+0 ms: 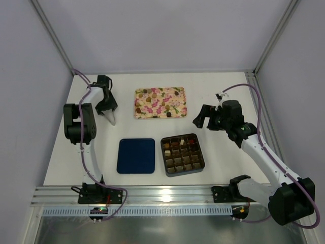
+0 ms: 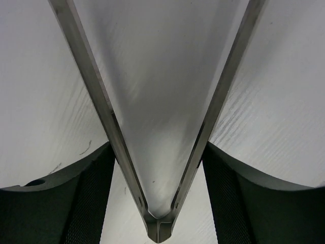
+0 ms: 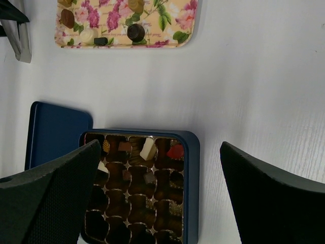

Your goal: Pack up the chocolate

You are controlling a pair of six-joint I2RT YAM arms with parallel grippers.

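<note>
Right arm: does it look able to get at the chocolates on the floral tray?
Probably yes. The right gripper hangs open just right of the floral tray, with only bare table between, and the chocolates there lie uncovered.

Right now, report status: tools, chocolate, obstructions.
Left tool gripping metal tongs. Right tool open, empty. Small chocolate pieces part on floral rectangular tray, part in dark square gridded box. Nothing between them; blue lid beside box.
</note>
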